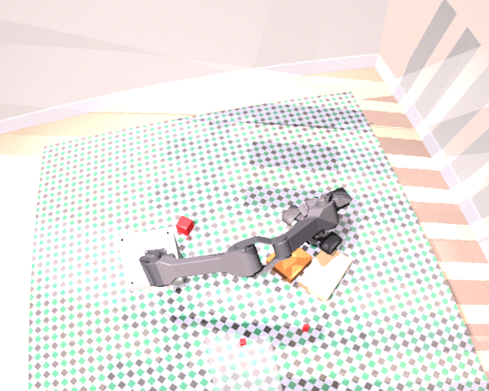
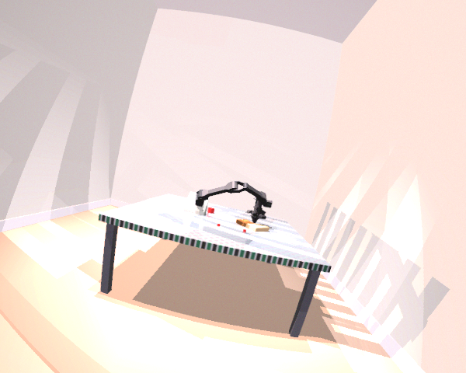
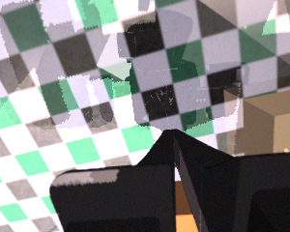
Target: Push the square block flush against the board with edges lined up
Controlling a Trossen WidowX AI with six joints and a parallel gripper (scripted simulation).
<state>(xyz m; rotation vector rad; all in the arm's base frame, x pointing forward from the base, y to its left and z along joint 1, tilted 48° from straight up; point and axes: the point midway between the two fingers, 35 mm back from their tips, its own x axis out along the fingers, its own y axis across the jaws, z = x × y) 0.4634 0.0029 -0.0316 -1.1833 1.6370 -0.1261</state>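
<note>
The orange square block (image 1: 292, 264) (image 2: 244, 221) lies flat on the checkered table (image 1: 110, 177). Its right side is near, but not flush against, a long side of the pale tan board (image 1: 329, 274) (image 2: 261, 228). My gripper (image 1: 329, 243) (image 2: 256, 218) (image 3: 170, 135) is shut on nothing and sits low at the far edge of the block, near the gap between block and board. In the wrist view a strip of the block (image 3: 186, 223) shows below the shut fingers, and the board (image 3: 273, 127) is at the right. My arm hides the far left part of the block in the top view.
A red cube (image 1: 184, 225) (image 2: 210, 210) stands near the white base plate (image 1: 151, 242) of the arm. Two small red markers (image 1: 306, 327) (image 1: 242, 342) lie toward the front. The table's right edge is a short way beyond the board.
</note>
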